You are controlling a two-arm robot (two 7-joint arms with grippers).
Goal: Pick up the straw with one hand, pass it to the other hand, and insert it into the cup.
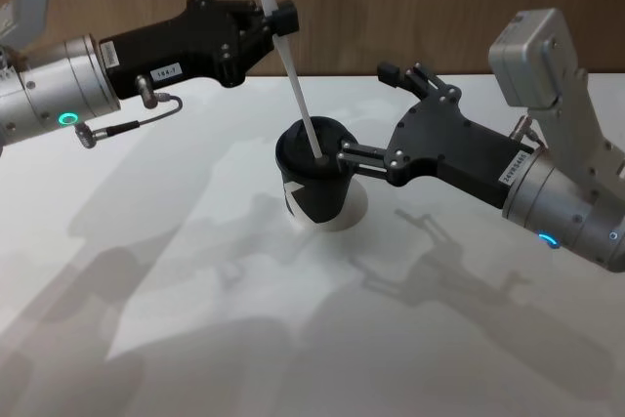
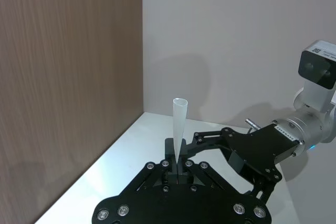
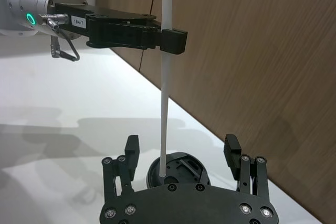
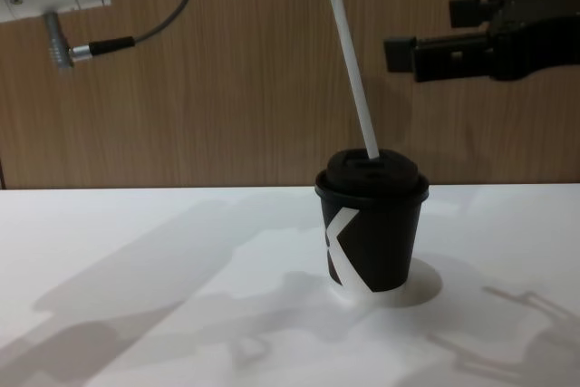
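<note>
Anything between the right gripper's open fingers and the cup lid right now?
Nothing solid: in the right wrist view the right gripper is open with the cup lying beyond it, and the straw, held by the left gripper, runs down into the lid.

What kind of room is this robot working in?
Probably a robot test room: a bare white table, a wood-panelled wall, and just one cup with a straw held by the left gripper.
</note>
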